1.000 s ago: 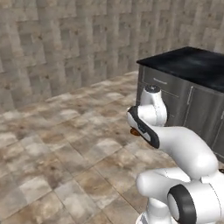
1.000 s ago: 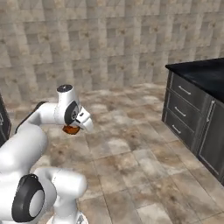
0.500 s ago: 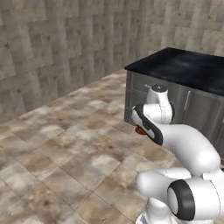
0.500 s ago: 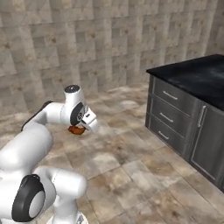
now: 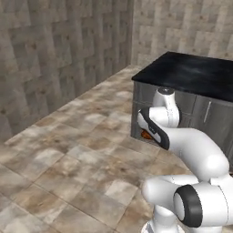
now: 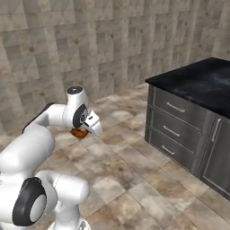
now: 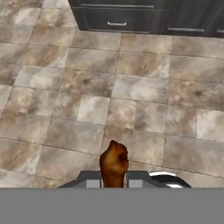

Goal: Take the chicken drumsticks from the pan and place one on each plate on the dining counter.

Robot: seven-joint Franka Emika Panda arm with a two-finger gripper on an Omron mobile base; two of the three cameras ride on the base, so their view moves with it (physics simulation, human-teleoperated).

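A reddish-brown chicken drumstick (image 7: 113,161) stands between my gripper's (image 7: 113,180) fingertips, and the gripper is shut on it. From the right base view the drumstick (image 6: 80,133) pokes out under the hand, where the gripper (image 6: 83,131) hangs well above the tiled floor. In the left base view a sliver of the drumstick (image 5: 146,134) shows beside the gripper (image 5: 144,132), in front of the cabinet's corner. The pan, the plates and the dining counter are out of view.
A black-topped counter (image 5: 195,73) with grey drawers and doors (image 6: 173,130) stands ahead on the right; its drawer fronts (image 7: 117,18) lie at the top of the hand view. Stone-tiled floor (image 7: 131,87) spreads below, with stone walls (image 6: 90,40) behind.
The whole picture has shifted as the base drives: the black-topped counter now appears larger and nearer. My gripper stays shut on the drumstick, held in the same pose.
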